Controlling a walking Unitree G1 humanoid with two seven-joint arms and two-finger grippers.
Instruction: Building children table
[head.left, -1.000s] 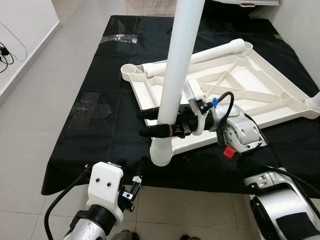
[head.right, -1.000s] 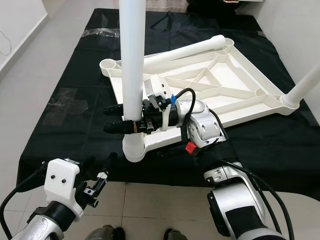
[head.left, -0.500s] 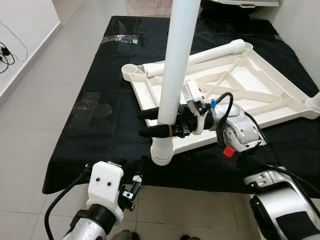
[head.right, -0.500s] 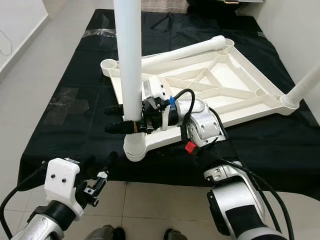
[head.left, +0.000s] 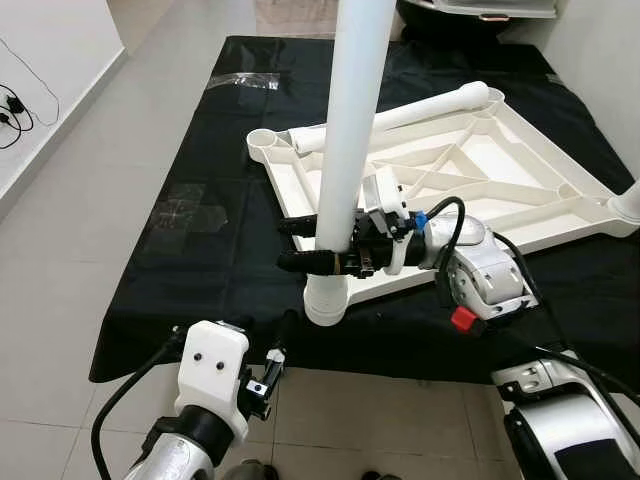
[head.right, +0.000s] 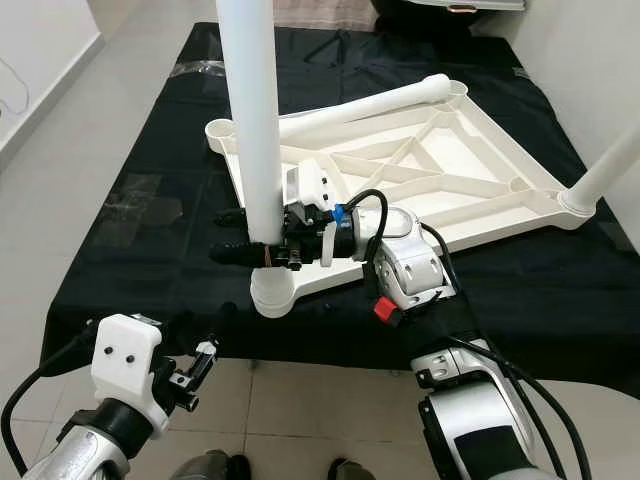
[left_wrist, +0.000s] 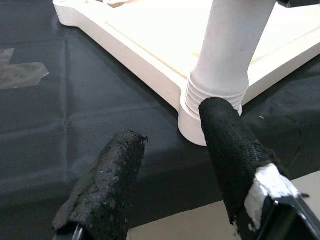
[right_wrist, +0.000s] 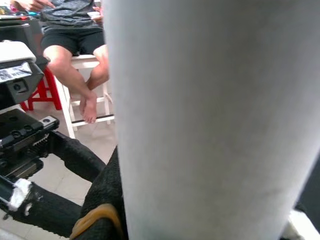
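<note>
While the upturned white tabletop lies on a black sheet spread over a table, the right tool is clenched around an upright white table leg, whose threaded foot sits in the near corner socket of the tabletop. Judging by the pose, the step in hand is seating or screwing this leg home; the next move likely calls for keeping the leg plumb while it is turned or pressed until the threads vanish. Another leg lies loose across the frame, and one already stands at the far right corner. The left tool hangs low at the sheet's near edge with its fingers spread apart and nothing between them. Its wrist camera gives the telling close-up: the threaded collar is not yet fully sunk in the socket, a detail too small to read from the head. From the right wrist, a seated person's legs and a stool appear beyond the leg.
</note>
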